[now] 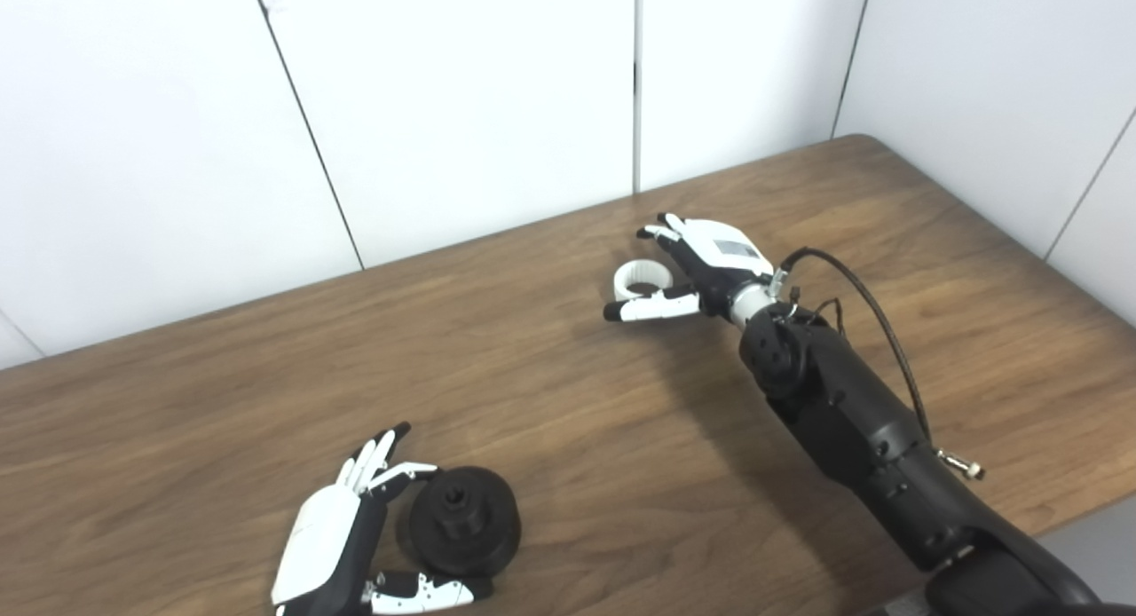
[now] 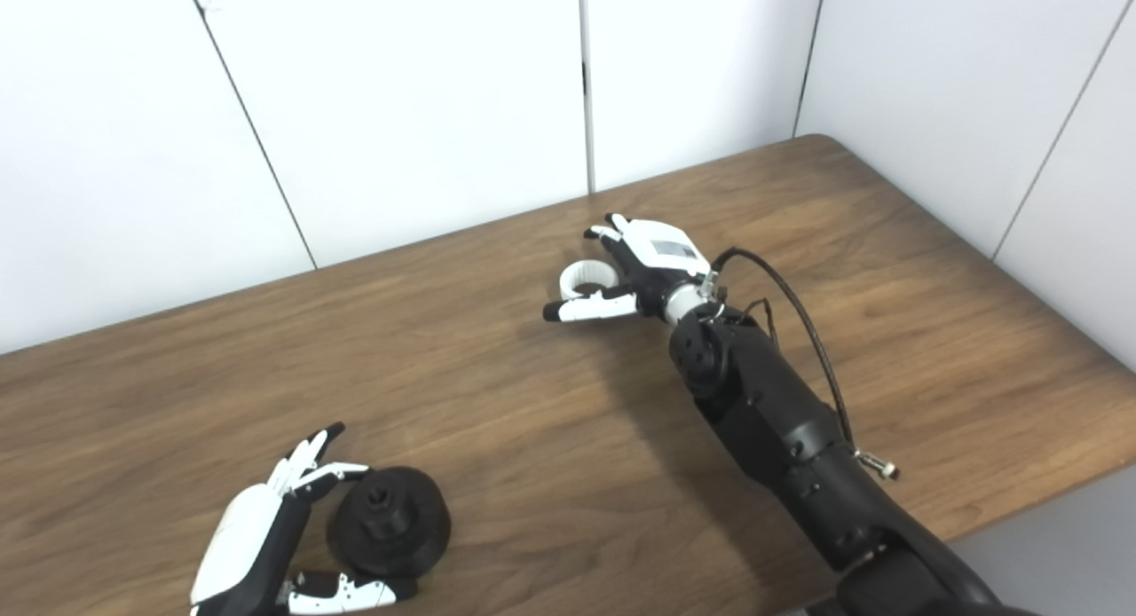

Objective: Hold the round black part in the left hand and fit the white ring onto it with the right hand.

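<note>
black round part (image 1: 464,520) sits on the wooden table (image 1: 550,421), cupped loosely by the spread left hand (image 1: 342,532). white ring (image 1: 641,280) lies between the wide right hand's (image 1: 701,265) fingers and thumb; neither view confirms a grip.

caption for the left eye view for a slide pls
Left hand cups the round black part while the right hand brackets the white ring, both on the table.

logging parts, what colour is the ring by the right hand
White; the ring shows best in the left eye view.
</note>
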